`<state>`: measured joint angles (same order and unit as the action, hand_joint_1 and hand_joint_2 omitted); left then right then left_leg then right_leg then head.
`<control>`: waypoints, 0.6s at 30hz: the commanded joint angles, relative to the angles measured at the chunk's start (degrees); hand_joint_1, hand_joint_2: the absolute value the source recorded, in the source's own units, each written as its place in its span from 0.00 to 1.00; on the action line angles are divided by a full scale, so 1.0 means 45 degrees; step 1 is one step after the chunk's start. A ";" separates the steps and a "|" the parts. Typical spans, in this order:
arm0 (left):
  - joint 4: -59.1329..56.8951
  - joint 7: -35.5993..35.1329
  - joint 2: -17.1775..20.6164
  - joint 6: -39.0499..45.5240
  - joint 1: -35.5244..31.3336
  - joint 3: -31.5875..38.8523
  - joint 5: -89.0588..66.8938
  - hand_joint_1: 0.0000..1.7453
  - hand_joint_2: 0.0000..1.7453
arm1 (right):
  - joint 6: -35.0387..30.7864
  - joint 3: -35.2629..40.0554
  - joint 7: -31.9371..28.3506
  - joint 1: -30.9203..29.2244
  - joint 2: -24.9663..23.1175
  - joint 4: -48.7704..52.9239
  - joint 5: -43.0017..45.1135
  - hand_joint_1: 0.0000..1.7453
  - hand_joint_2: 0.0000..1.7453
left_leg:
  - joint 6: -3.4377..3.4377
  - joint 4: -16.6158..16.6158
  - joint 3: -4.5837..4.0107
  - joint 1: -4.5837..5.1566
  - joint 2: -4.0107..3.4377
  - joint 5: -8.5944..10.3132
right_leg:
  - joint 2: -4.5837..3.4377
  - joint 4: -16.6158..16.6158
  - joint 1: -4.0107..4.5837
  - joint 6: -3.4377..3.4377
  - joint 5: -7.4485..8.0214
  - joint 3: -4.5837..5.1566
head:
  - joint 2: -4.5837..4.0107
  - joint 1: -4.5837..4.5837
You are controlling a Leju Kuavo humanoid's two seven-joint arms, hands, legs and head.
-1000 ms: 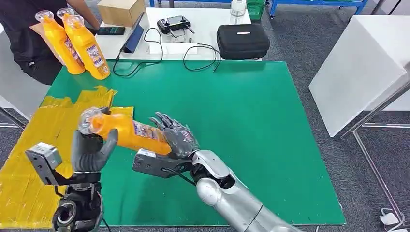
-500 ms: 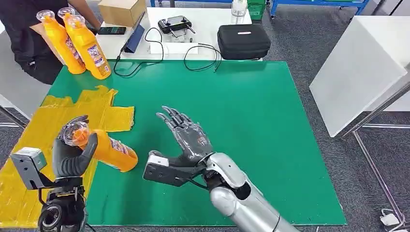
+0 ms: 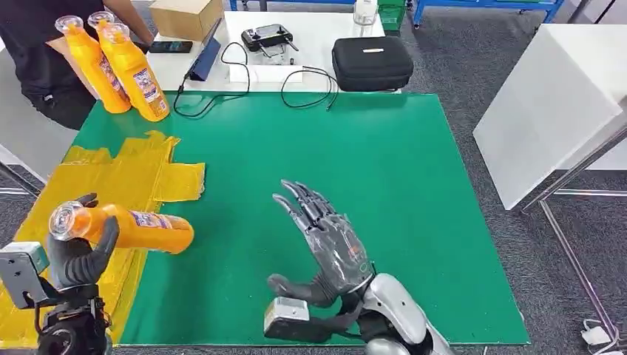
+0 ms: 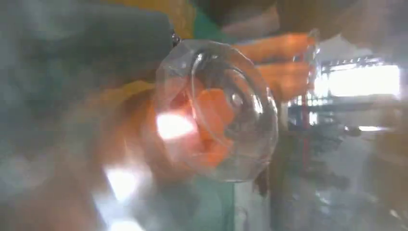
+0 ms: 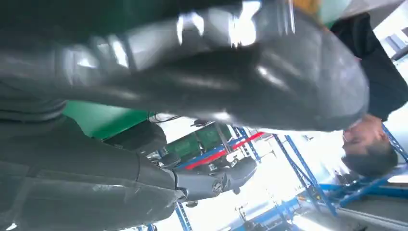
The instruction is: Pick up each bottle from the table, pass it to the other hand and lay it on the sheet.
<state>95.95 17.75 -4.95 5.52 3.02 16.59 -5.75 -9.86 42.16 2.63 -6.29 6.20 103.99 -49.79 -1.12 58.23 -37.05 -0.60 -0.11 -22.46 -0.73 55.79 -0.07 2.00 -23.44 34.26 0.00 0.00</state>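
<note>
My left hand [image 3: 78, 255] grips an orange bottle [image 3: 137, 229] near its clear cap [image 3: 65, 220], holding it roughly level above the edge of the yellow sheet [image 3: 96, 185]. In the left wrist view the clear cap [image 4: 219, 110] looms close and blurred. My right hand [image 3: 329, 244] is empty, fingers spread, above the green mat [image 3: 384, 163] at the front middle. Its dark fingers [image 5: 192, 62] fill the right wrist view. Three more orange bottles [image 3: 122, 63] stand at the far left corner.
A person in dark clothes [image 3: 44, 66] stands at the back left. Behind the mat are a cardboard box [image 3: 185, 16], a black case [image 3: 372, 63], a controller [image 3: 268, 35] and cables [image 3: 296, 85]. A white table [image 3: 551, 96] stands to the right.
The right hand let go of the bottle and drew back toward the front. The left hand carried the bottle left and down over the yellow sheet's edge.
</note>
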 commanded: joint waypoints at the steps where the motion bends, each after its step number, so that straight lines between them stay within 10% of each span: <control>1: -0.2264 -0.0260 0.1326 0.0868 -0.1964 0.0903 -0.3837 1.00 1.00 | 0.0375 -0.0744 -0.0447 0.0656 0.0822 0.1035 0.0515 0.00 0.00 | 0.0010 -0.0015 0.0045 0.0006 0.0038 -0.0004 | 0.0046 0.0001 -0.0004 -0.0010 -0.0020 -0.0045 | 0.0000 0.0000; 18: -0.4120 -0.0013 0.2438 0.2659 -0.2483 -0.0787 -0.9578 1.00 1.00 | 0.0853 -0.0531 -0.0773 0.0513 0.0825 0.0944 0.1337 0.00 0.00 | 0.0023 -0.0019 0.0059 0.0001 0.0014 0.0008 | 0.0029 0.0000 -0.0006 -0.0006 -0.0005 -0.0051 | 0.0000 0.0000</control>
<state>84.41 18.12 3.45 18.10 -7.04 19.71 -39.07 -6.93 39.89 -0.46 -3.20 8.68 108.19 -45.13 -1.03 58.22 -37.01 -0.65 -0.18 -22.38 -0.77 55.81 -0.06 1.98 -23.36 34.26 0.00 0.00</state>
